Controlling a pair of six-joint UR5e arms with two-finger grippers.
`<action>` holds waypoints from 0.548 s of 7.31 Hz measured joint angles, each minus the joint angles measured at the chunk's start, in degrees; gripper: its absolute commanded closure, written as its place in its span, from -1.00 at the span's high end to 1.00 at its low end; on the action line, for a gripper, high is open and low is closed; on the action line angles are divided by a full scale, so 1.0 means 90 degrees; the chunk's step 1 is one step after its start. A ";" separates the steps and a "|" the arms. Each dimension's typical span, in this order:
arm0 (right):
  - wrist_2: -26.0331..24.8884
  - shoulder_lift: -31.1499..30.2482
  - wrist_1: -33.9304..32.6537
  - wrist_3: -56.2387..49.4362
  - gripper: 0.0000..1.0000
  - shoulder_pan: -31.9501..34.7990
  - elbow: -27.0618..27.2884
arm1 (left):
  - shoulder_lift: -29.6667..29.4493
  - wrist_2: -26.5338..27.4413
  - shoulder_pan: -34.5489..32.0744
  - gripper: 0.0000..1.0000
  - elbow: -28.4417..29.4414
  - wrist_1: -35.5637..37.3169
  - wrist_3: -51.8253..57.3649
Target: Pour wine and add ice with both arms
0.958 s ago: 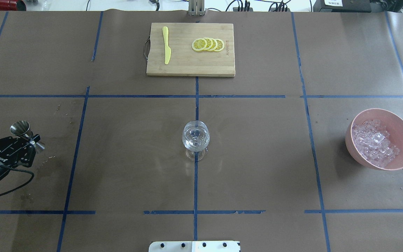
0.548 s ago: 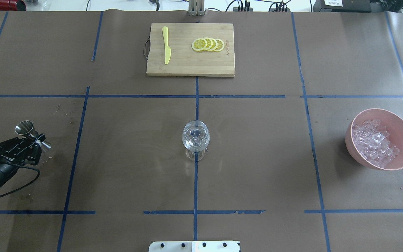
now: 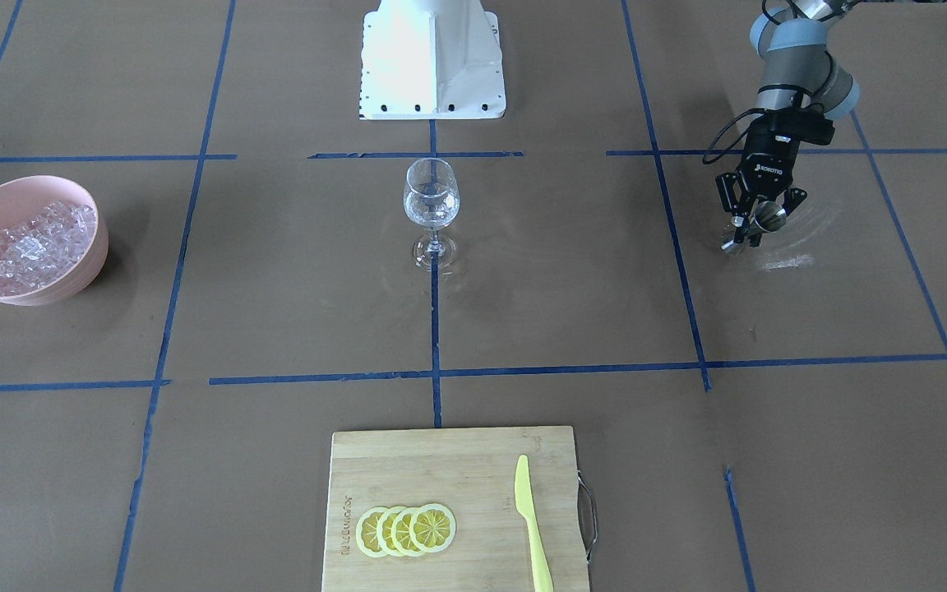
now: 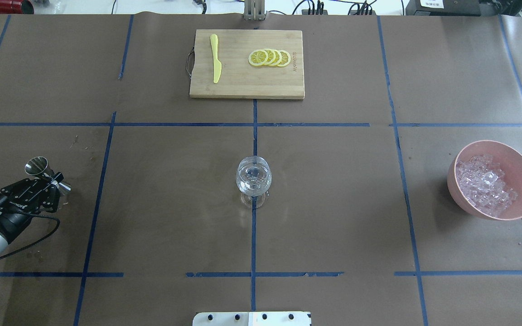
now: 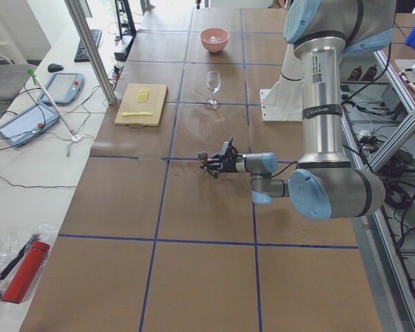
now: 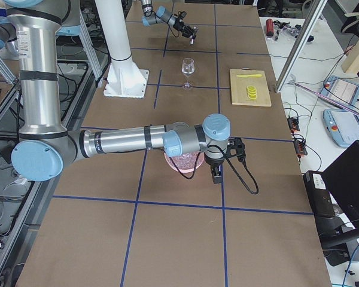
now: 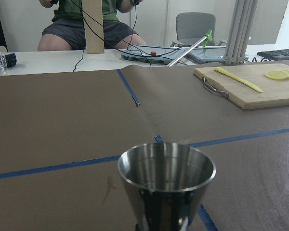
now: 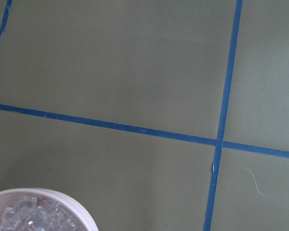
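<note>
One jigger (image 4: pixel 37 166) in the left claw (image 4: pixel 54 179), ice (image 4: pixel 485 184) heaped in the pink bowl (image 4: pixel 521 165)

Your left claw is clamped on the waist of the steel jigger, at the table's left side in the overhead view and well apart from the wine glass (image 4: pixel 253 175). The jigger looks tilted there, with one cup toward the far edge and the other toward the glass. From the left wrist camera you look straight at its upper cup.

Your right claw (image 6: pixel 214 177) appears only in the side view from the robot's right, so you cannot tell whether it is open or closed. That arm's wrist hides part of the pink bowl in that view, and the claw points down just beside it. The right wrist camera catches a corner of the bowl's rim with ice inside.

All the ice you can see lies in the bowl, at the table's right side. The glass stands upright at the centre, on a blue tape line (image 4: pixel 253 235). At the far side lies a wooden cutting board (image 4: pixel 243 86) with four overlapping lemon slices (image 4: pixel 270 58) and a yellow knife (image 4: pixel 216 59).
</note>
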 measured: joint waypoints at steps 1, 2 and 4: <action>0.0003 0.0000 0.0000 -0.0002 1.00 0.0001 0.0005 | -0.0071 0.0079 0.0041 -1.00 0.0033 -0.0002 0.0000; 0.0006 0.0000 0.0000 -0.0004 1.00 0.0004 0.0007 | -0.0141 0.0115 0.0082 -1.00 0.0071 -0.0001 0.0001; 0.0009 0.0000 0.0000 -0.0005 1.00 0.0000 0.0008 | -0.0189 0.0134 0.0151 -0.94 0.0151 0.0002 0.0001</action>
